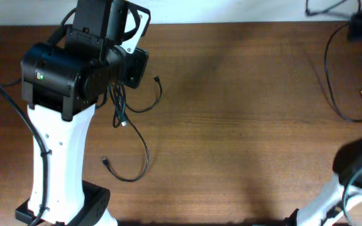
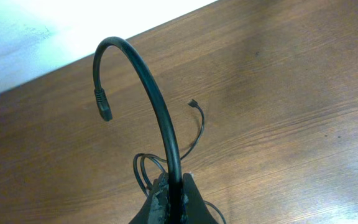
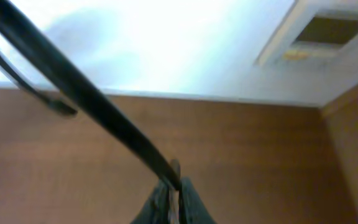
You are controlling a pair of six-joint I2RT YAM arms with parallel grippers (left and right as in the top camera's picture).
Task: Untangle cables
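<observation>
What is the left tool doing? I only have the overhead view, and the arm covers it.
Observer: In the left wrist view the left tool is shut on an arched black cable that rises from its fingers.
Operator: Where does that cable end?
Observer: Its plug hangs in the air above the table, apparently touching nothing.
Operator: And the right tool? I can't make it out.
Observer: The right wrist view shows the right tool shut on a straight black cable that runs up and to the left.
</observation>
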